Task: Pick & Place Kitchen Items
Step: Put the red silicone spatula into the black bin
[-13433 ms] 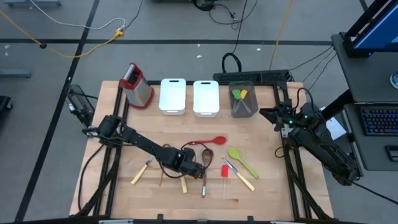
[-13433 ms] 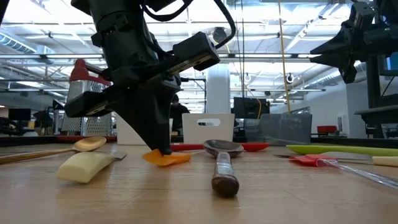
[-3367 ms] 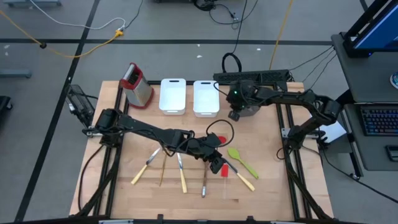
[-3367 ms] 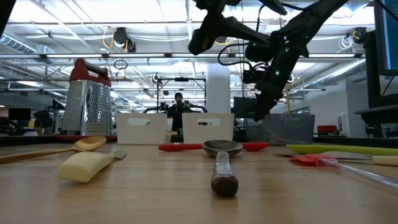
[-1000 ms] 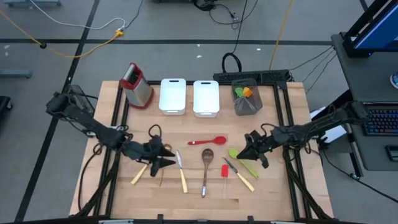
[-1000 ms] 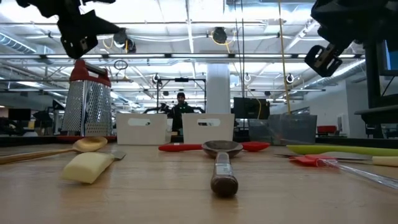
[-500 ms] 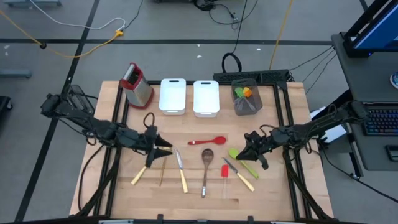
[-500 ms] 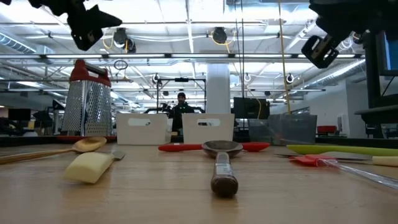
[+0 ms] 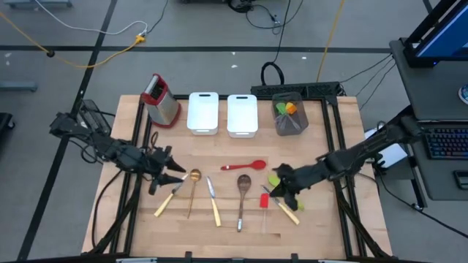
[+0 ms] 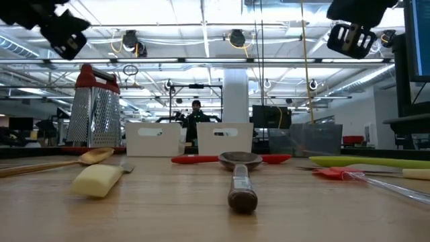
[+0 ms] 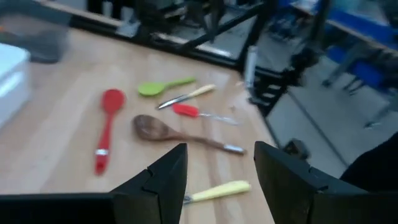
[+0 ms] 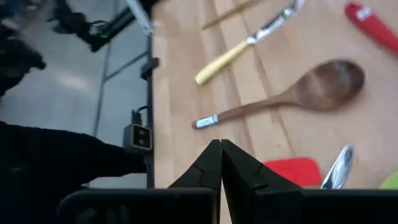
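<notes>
Left gripper (image 9: 170, 175): jaws apart, empty, raised over table's (image 9: 329, 226) left side. Right gripper (image 9: 278, 187): jaws closed, empty, above green spatula (image 9: 274, 180). Wooden spoon (image 9: 242, 191), cream-handled knives (image 9: 213, 204) flat mid-table.

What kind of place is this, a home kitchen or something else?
Probably a robotics lab or workshop, not a kitchen: the wooden table sits in a metal frame, cables cross the bare floor, and industrial ceiling lights hang overhead.
</notes>
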Controlling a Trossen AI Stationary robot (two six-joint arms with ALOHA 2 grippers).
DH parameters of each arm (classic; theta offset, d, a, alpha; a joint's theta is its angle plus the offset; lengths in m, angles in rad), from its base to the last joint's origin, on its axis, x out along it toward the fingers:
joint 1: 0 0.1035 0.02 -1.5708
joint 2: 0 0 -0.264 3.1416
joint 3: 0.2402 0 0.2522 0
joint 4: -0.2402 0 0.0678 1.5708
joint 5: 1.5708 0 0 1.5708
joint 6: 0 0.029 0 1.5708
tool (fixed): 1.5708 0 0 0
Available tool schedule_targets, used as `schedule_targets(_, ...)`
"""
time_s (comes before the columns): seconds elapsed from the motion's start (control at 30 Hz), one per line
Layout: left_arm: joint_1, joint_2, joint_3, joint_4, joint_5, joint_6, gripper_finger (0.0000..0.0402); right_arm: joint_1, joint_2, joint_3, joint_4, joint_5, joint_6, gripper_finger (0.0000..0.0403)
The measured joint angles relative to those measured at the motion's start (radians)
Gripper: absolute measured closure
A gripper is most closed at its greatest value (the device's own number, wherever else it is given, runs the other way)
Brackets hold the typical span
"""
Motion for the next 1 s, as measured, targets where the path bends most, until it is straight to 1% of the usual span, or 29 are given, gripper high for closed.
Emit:
schedule_targets(0.07, -0.013, -0.062, -0.038, -0.003, 0.040, 0.004, 0.0210, 0.016, 0.071, 0.048, -0.015, 0.001, 0.072, 0.0403)
schedule_targets(0.17, -0.031, -0.141, -0.062, -0.043, 0.090, 0.007, 0.0210, 0.032, 0.170, 0.132, -0.121, 0.001, 0.201, 0.0403)
schedule_targets(0.3, -0.054, -0.215, -0.065, -0.124, 0.136, 0.022, 0.0210, 0.049, 0.280, 0.251, -0.274, -0.028, 0.362, 0.0403)
schedule_targets(0.43, -0.070, -0.260, -0.065, -0.160, 0.166, 0.024, 0.0210, 0.059, 0.371, 0.352, -0.359, -0.034, 0.583, 0.0403)
schedule_targets(0.57, -0.086, -0.275, -0.065, -0.170, 0.204, 0.040, 0.0210, 0.060, 0.455, 0.417, -0.349, -0.106, 0.796, 0.0403)
schedule_targets(0.7, -0.103, -0.273, -0.065, -0.176, 0.228, 0.065, 0.0210, 0.064, 0.545, 0.442, -0.333, -0.231, 0.955, 0.0403)
schedule_targets(0.73, -0.106, -0.273, -0.065, -0.177, 0.229, 0.066, 0.0210, 0.065, 0.558, 0.442, -0.341, -0.265, 0.985, 0.0403)
schedule_targets(0.8, -0.111, -0.273, -0.065, -0.181, 0.234, 0.067, 0.0210, 0.070, 0.578, 0.442, -0.340, -0.283, 1.013, 0.0403)
schedule_targets(0.9, -0.118, -0.273, -0.065, -0.181, 0.249, 0.078, 0.0210, 0.070, 0.587, 0.442, -0.339, -0.278, 1.016, 0.0402)
schedule_targets(1.0, -0.126, -0.273, -0.065, -0.180, 0.250, 0.084, 0.0210, 0.069, 0.585, 0.442, -0.333, -0.263, 1.000, 0.0392)
